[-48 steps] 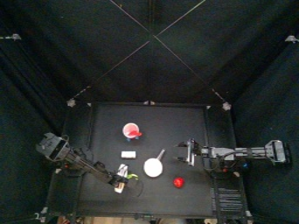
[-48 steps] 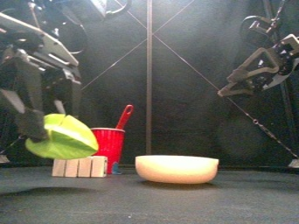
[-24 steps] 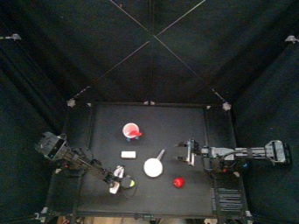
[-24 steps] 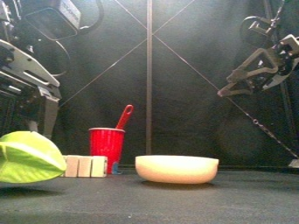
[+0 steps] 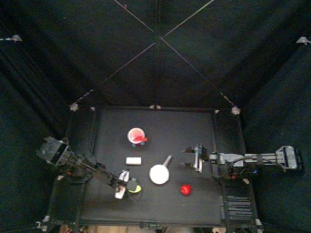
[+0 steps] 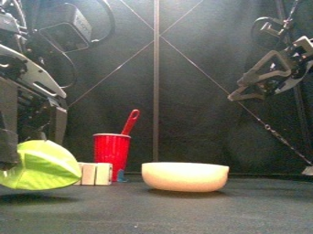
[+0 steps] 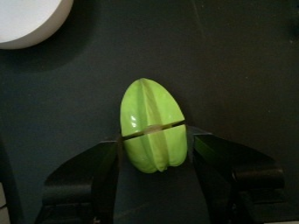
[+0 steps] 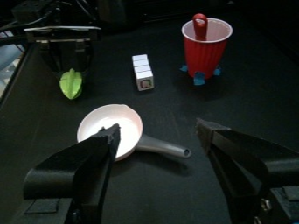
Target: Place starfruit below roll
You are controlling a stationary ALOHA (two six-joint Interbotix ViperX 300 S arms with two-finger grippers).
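Listing what we find at the table, from the working jaws outward:

Left gripper point(image 7: 156, 162): we see both jaws clamped on the starfruit point(image 7: 152, 125), one on each flank near its blunt end, the pointed end sticking out past the jaw tips.

Starfruit: yellow-green and ridged, held low at the front left of the table point(image 5: 206, 123); in the front view it hangs large at the left edge, and we cannot tell whether it touches the table or sits just above it.

Roll point(image 8: 142, 72): whitish, oblong, made of segments; it lies on the table near the starfruit. From the front it shows just behind the fruit, beside the red cup point(image 6: 112, 156).

Red cup: upright towards the back left of the table, with a pink-red utensil point(image 6: 128, 121) leaning out of it.

White disc point(image 8: 114, 127): shallow and bowl-like with a short handle point(image 8: 170, 150), near the table's middle, to the right of the roll and the fruit.

Small red object point(image 5: 186, 190): on the front right of the table, well apart from the fruit; too small for us to name.

Right gripper point(image 8: 163, 140): jaws spread wide with nothing between them, raised over the right half of the table.
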